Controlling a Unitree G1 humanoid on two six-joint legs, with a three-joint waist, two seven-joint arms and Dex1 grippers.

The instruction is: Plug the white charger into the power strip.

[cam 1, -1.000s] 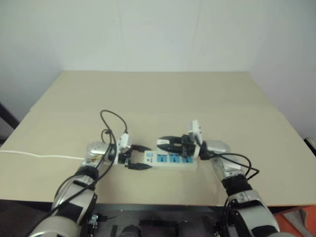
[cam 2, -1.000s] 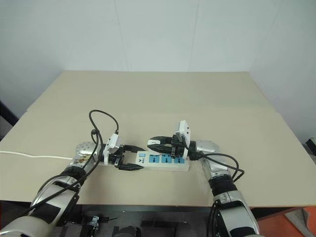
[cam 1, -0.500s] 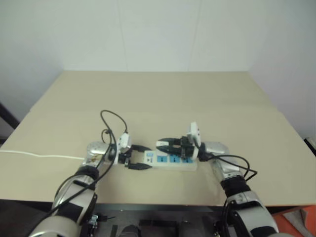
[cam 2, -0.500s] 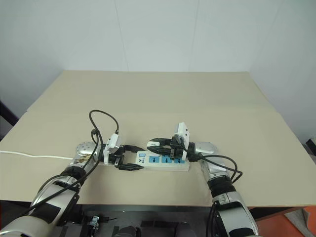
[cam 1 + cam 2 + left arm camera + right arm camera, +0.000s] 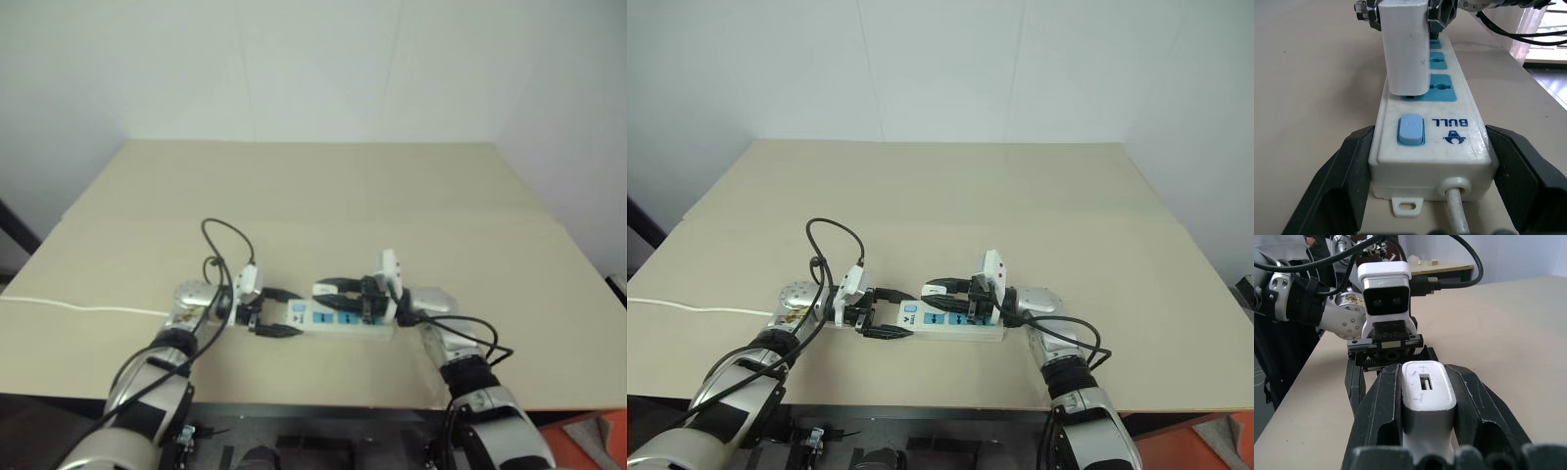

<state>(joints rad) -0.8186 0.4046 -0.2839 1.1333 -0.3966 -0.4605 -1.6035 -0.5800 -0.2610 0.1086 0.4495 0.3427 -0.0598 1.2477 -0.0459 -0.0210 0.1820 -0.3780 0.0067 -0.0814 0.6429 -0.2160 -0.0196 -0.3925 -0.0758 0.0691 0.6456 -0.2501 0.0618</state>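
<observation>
small white boxy charger (image 5: pixel 1405 46) stands upright over the long white power strip (image 5: pixel 1432 147).
right gripper (image 5: pixel 1427 396) clamps the charger; left gripper (image 5: pixel 1425 161) clamps the strip's switch end.

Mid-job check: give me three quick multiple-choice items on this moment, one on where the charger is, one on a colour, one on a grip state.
1. Where is the white charger?
A. standing over the outlet next to the switch
B. lying on the table
C. beyond the strip's far end

2. What colour is the switch?
A. red
B. blue
C. black

3. What grips the power strip?
A. nothing
B. right gripper
C. left gripper

Answers: 1 A, it stands upright there, held by the right gripper; 2 B, light blue rocker; 3 C, its fingers flank the cord end.
</observation>
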